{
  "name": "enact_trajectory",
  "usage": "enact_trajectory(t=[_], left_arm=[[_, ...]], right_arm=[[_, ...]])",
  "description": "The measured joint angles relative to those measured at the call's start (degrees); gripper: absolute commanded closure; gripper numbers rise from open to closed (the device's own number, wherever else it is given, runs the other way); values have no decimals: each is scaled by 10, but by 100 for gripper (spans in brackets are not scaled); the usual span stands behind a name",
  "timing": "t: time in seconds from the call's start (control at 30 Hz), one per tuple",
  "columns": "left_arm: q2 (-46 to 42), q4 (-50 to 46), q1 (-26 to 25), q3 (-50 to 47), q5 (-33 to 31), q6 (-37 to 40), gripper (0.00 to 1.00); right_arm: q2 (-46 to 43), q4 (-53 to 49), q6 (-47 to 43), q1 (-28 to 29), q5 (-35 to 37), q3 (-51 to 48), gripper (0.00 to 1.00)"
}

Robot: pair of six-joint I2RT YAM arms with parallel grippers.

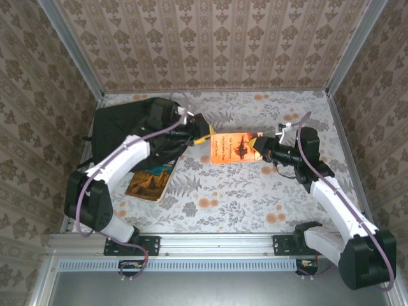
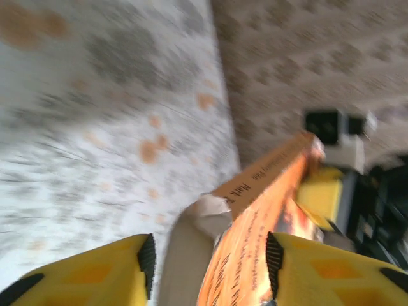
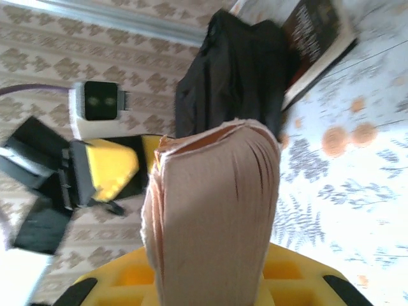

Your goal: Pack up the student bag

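Top external: the large black soft fabric backpack (image 1: pixel 131 124) is lying slumped behind the left gripper (image 1: pixel 201 134). The left arm is crossing it and hiding its middle, and its straps are hard to make out. An orange paperback book (image 1: pixel 236 148) is spanning from this gripper to the right gripper (image 1: pixel 262 148).

Left wrist: the left gripper (image 2: pixel 210 261) is standing with jaws apart around the book (image 2: pixel 255 255), and the picture is blurred.

Right wrist: the right gripper (image 3: pixel 210 284) is clamping the book's page edge (image 3: pixel 213 210). The backpack (image 3: pixel 233 70) is sitting beyond it, its lower part hidden.
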Motion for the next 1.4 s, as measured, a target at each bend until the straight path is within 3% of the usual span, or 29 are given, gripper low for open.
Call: enact_trajectory(t=[0.13,0.27,0.57,0.77,1.23,1.4], left_arm=[[4,-162,17,124,-158,88,27],[49,-266,28,214,-292,111,10],[299,-444,36,452,-466,106,12],[409,-512,26,574,-502,102,17],[440,-542,-3,590,-510,109,26],[461,-545,-4,590,-511,116,35]], right_arm=[[-22,-78,-42,0,63,10,100],[-21,-125,-68,0,100,10,100],[-21,-138,-87,0,126,-16,100],[-17,-137,-97,0,126,-37,100],[31,-120,-100,0,125,-62,100],[33,-120,-101,0,125,-62,100]])
